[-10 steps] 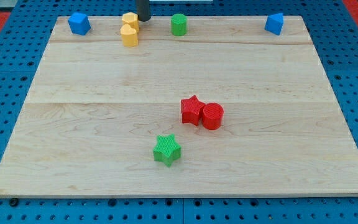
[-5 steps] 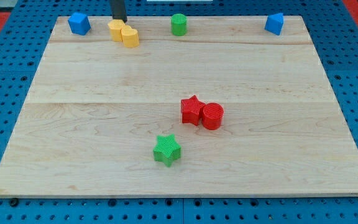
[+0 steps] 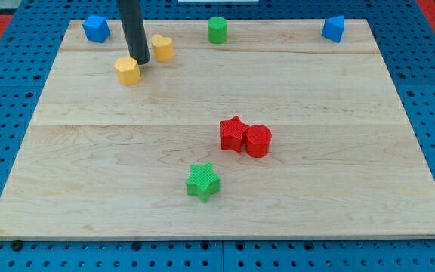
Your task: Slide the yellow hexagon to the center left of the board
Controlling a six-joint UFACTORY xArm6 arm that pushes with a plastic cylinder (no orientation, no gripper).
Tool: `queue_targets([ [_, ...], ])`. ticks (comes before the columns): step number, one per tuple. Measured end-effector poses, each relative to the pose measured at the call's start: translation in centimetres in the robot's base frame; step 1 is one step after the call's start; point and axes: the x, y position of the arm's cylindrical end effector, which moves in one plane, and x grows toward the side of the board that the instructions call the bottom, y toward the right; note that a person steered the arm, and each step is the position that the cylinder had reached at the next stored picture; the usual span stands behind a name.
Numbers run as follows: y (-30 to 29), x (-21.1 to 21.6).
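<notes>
Locate the yellow hexagon [image 3: 128, 72] in the upper left of the frame, lying flat on the board [image 3: 217, 211]. It is compact and nearly as wide as it is deep — you cannot make out a long axis or a definite heading from this view. My tip [image 3: 140, 60] sits at the hexagon's upper right edge, touching it or very nearly so; the dark rod rises from there out of the frame's top. The rod carries no jaws, so you have no open or closed state to read.

Just right of the tip, note a second yellow block [image 3: 162, 47], its shape unclear, standing apart from the hexagon. Along the top edge you see a blue block [image 3: 95, 29] at the upper left, a green cylinder [image 3: 217, 30] at upper centre, and another blue block [image 3: 334, 29] at the upper right.

Near the frame's centre, a red star [image 3: 232, 134] and a red cylinder [image 3: 257, 141] touch side by side. Below them — toward lower centre — lies a green star [image 3: 202, 182].
</notes>
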Motion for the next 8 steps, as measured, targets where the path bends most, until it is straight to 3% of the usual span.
queue_targets([
  [8,-4.0,6.4],
])
